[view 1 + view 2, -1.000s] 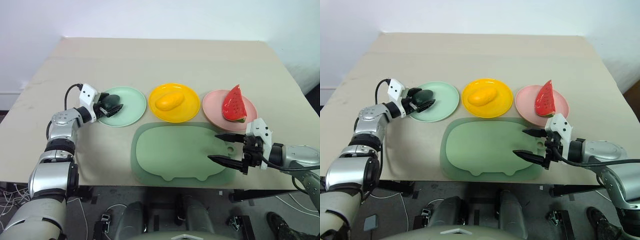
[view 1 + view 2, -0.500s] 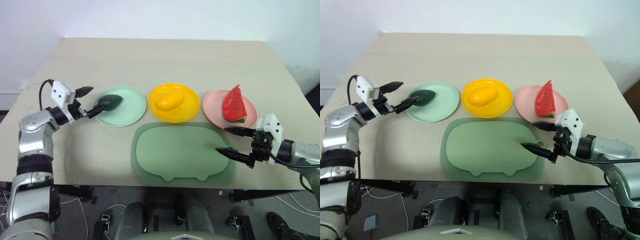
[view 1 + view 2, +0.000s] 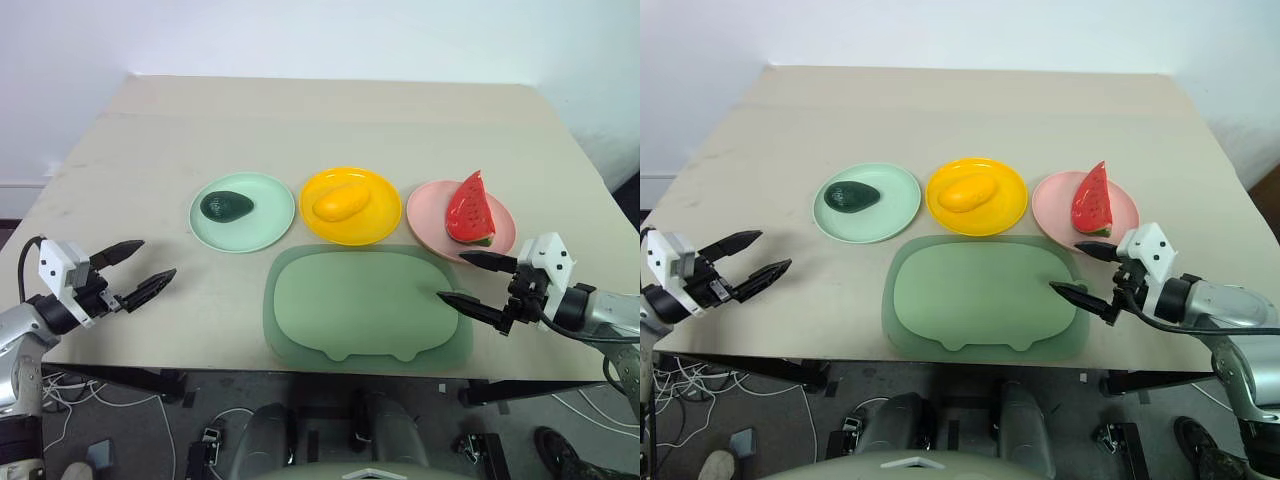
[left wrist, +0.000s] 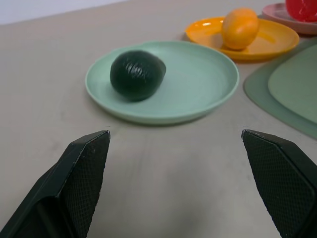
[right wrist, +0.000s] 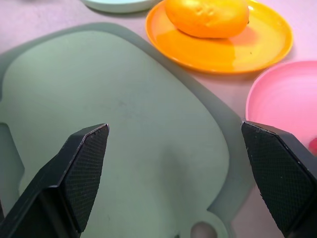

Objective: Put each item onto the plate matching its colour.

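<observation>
Left end effector [image 3: 136, 269], wide and empty, we see well apart from avocado [image 3: 227, 206] lying on mint plate [image 3: 268, 224]; nothing left to grasp

The left gripper [image 3: 136, 271], a second ago closed around the dark green toy avocado [image 3: 227, 206] on the round mint green plastic plate [image 3: 268, 228], has released it and withdrawn toward seven o'clock, jaws spread and empty. The avocado now rests alone on the plate.
</observation>
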